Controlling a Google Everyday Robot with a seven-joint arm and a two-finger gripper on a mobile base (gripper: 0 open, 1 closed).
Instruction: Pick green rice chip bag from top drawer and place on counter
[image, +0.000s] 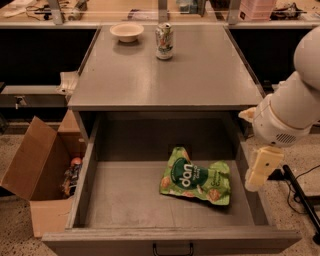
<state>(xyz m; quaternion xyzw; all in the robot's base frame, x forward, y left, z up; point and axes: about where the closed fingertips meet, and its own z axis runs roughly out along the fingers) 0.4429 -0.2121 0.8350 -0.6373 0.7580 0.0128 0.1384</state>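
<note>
- The crinkly bright green rice chip bag (196, 177) lies flat on the floor of the wide grey metal top drawer (125, 200), right of centre, with its long axis running left–right.
- My cream gripper (261, 170) hangs by the drawer's right wall, so the bag lies to its left. The gripper is open.

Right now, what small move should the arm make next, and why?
Probably shift the gripper left, over the bag. The bag lies untouched on the floor of the open drawer, right of middle, while the gripper hangs at the drawer's right wall, apart from it. It needs to be above the bag before descending.
</note>
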